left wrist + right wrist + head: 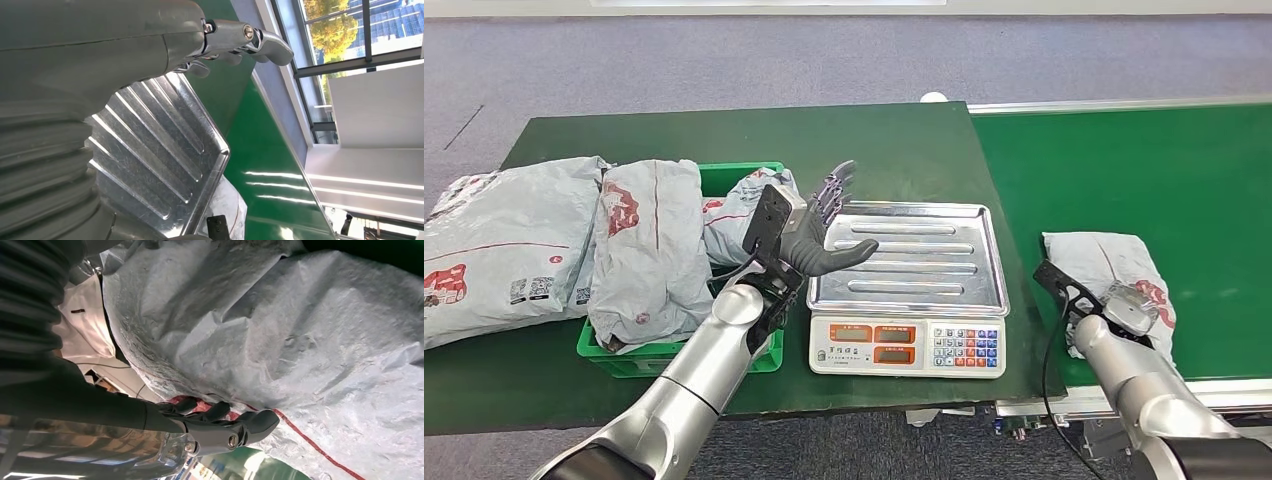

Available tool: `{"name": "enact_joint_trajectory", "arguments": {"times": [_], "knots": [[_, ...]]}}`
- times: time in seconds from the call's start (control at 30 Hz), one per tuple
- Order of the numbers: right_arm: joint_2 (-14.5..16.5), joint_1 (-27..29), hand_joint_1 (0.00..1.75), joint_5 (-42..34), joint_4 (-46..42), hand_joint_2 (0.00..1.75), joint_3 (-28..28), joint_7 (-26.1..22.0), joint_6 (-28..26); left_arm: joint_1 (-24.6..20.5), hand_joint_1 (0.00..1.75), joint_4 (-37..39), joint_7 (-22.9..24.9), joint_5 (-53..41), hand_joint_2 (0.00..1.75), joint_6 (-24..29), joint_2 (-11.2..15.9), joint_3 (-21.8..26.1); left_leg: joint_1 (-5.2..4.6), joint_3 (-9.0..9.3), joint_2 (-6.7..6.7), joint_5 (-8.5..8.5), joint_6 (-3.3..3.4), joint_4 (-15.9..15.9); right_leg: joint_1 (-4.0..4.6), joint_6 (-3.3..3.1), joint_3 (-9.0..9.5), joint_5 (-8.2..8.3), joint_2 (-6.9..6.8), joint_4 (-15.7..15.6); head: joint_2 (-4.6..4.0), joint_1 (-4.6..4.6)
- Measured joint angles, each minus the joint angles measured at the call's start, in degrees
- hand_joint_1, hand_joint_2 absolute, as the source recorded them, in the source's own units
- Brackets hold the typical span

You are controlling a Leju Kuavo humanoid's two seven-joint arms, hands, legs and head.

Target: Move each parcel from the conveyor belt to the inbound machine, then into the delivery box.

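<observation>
Grey carpet runs behind a dark green counter point(894, 140), with the brighter green conveyor belt point(1144, 170) butting against its right side. On the counter sits the inbound machine point(908, 345), a weighing scale whose steel tray point(914, 262) is bare. The left hand point(819, 225) hovers at the tray's left edge, fingers point(836, 185) spread wide and holding nothing. Beside it, the green delivery box point(739, 172) already carries several grey parcels point(649, 250), some spilling over onto the counter, so a good share of the work looks done. One parcel point(1114, 265) remains on the belt near its front edge. The right hand point(1114, 305) rests on it; in the right wrist view its fingers point(215, 412) lie against the wrinkled wrapping, though I cannot tell whether they have truly closed on it. By my reckoning that parcel has yet to be weighed and boxed.
</observation>
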Motion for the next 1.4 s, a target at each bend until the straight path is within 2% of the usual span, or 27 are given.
{"name": "enact_joint_trajectory", "arguments": {"times": [0.03,0.13,0.17,0.33,0.57,0.97,1.2,1.4], "knots": [[0.0,0.0,0.28,0.0,0.0,1.75,0.1,0.0,0.0,0.0,0.00,0.0,0.0,0.0,1.75,0.0,0.0,0.0,0.00,0.00,0.00,0.00,0.00,0.0,0.00,0.00,0.00,0.00,0.00,0.0,0.00,0.00],[0.0,-0.1,1.59,0.3,0.1,1.75,0.2,0.3,0.3,0.0,0.00,0.0,0.0,0.0,1.75,0.0,0.0,0.0,0.00,0.00,0.00,0.00,0.00,0.0,0.00,0.00,0.00,0.00,0.00,0.0,0.00,0.00],[0.0,-0.2,1.75,0.7,0.2,1.75,0.3,0.6,0.5,0.0,0.00,0.0,0.0,0.0,1.75,0.1,0.0,0.0,0.00,0.00,0.00,0.00,0.00,0.0,0.00,0.00,0.00,0.00,0.00,0.0,0.00,0.00],[-0.4,-0.6,1.75,4.4,0.4,1.75,1.7,1.5,-1.0,0.4,0.00,-0.4,0.2,-0.2,1.75,0.4,0.7,0.0,0.00,0.00,0.00,0.00,0.00,0.0,0.00,0.00,0.02,0.00,-0.01,0.0,0.00,0.01],[-0.4,-0.6,1.75,3.7,0.3,1.75,1.9,-1.7,-9.9,1.6,0.00,-1.9,0.7,-1.3,1.75,0.4,1.8,0.0,0.00,-0.01,-0.04,0.00,0.00,0.0,0.01,0.00,0.03,0.00,-0.06,0.0,0.00,0.00],[0.3,-0.5,1.75,3.5,0.3,1.75,0.1,-5.5,-15.7,1.2,0.00,-2.6,1.2,-2.9,1.75,0.8,1.9,0.0,0.00,-0.01,-0.04,0.01,0.00,0.0,0.00,0.00,0.02,0.00,-0.06,0.0,0.00,0.00],[0.3,-0.9,1.75,4.1,-2.0,1.75,-2.9,-10.1,-28.3,-0.1,0.00,-2.0,1.2,-3.2,1.75,1.0,1.7,0.0,0.00,-0.01,-0.03,0.01,0.00,0.0,0.00,0.00,0.01,0.00,-0.04,0.0,0.00,0.01],[0.3,-1.4,1.75,4.9,-5.2,1.75,-4.9,-12.0,-31.3,-1.2,0.00,-1.2,1.1,-3.3,1.75,1.2,1.1,0.0,0.00,0.00,-0.03,0.01,0.00,0.0,0.00,0.00,0.01,0.00,-0.04,0.0,0.00,0.00]]}}
